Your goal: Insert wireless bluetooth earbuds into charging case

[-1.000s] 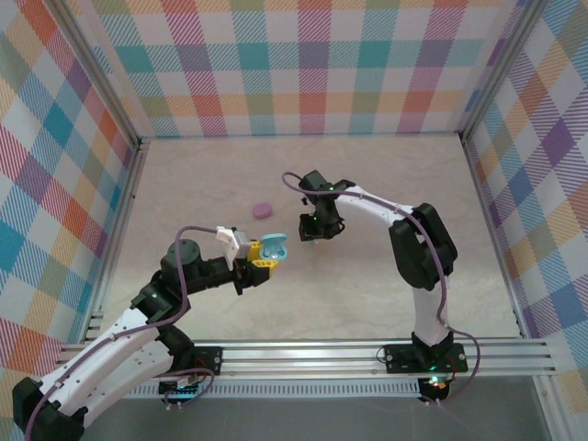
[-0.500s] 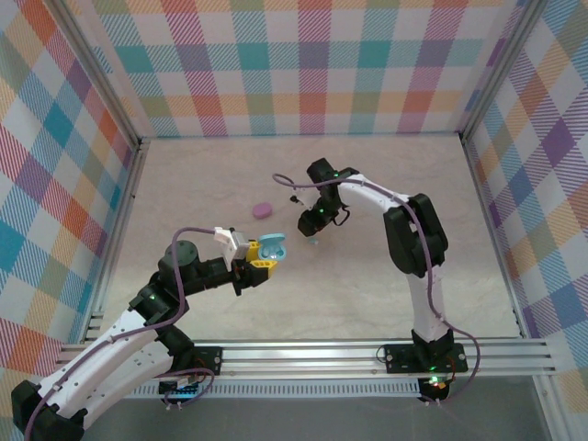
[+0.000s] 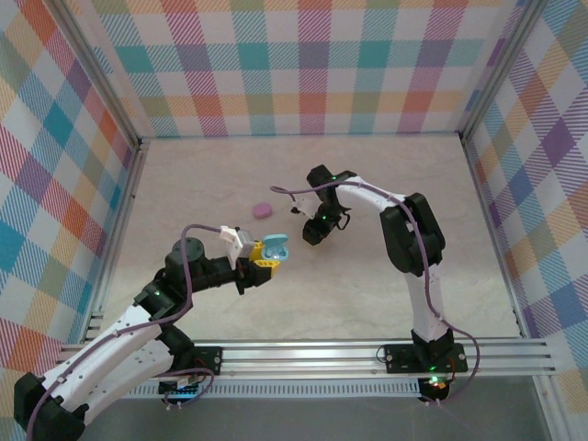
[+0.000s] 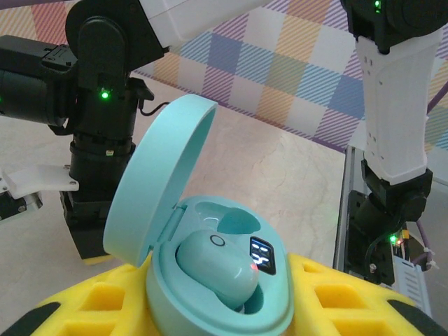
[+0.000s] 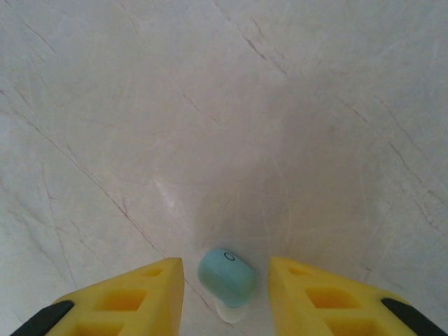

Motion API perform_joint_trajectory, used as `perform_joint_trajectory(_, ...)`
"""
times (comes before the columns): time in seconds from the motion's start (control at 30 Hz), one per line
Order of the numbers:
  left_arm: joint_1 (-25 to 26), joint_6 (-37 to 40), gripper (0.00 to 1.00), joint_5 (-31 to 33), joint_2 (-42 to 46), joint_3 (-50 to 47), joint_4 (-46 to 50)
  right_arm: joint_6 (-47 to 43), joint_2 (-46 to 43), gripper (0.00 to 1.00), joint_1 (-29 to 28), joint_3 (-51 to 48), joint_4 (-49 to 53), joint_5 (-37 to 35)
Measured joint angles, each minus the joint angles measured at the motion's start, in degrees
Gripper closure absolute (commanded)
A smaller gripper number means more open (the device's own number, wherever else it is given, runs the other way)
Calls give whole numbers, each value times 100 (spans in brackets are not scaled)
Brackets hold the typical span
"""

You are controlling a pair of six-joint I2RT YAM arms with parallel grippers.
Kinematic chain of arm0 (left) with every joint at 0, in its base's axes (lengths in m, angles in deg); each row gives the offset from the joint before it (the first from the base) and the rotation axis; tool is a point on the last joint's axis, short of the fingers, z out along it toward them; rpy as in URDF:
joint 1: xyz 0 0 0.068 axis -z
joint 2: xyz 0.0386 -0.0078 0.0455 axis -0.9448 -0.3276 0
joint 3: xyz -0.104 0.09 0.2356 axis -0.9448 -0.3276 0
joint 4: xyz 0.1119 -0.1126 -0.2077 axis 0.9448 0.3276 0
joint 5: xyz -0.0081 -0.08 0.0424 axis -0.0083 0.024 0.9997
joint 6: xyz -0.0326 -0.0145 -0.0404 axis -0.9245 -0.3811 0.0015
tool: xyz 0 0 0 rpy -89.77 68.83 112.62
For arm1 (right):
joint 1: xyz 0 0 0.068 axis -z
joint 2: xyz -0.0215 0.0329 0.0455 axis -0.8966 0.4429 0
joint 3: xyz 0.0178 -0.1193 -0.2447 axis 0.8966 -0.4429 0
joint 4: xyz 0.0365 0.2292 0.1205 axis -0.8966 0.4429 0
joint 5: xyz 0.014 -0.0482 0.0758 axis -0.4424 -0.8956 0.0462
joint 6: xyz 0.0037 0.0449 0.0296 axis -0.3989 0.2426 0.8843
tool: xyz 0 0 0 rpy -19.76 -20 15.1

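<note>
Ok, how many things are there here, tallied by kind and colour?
light blue charging case: 1
pink charging case: 1
light blue earbuds: 2 (seated earbud, loose earbud)
Total: 4

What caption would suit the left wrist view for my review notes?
Left hand grips the open light blue charging case, one earbud seated, the socket beside it empty.
</note>
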Motion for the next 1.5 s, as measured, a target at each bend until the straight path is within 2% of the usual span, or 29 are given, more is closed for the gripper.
perform_joint_trajectory(0.33, 0, 0, 60, 2, -13, 0, 68, -79, 4, 68, -149, -101, -63, -365)
perform_joint_trajectory(0.5, 0, 0, 61, 2, -13, 0, 87, -59, -11, 75, -214, -118, -107, -568)
perform_joint_trajectory(0.83, 0, -2, 60, 2, -13, 0, 87, 428, -474, 83, -262, -728, -516, -684)
perform_joint_trajectory(1.2, 0, -9, 60, 24, -13, 0, 85, 1475, -1843, 82, -238, -1119, -636, -813)
perform_joint_trajectory(1.5, 0, -92, 60, 66, -96, 0, -4, 2382, -3220, 82, -238, -1178, -251, -813)
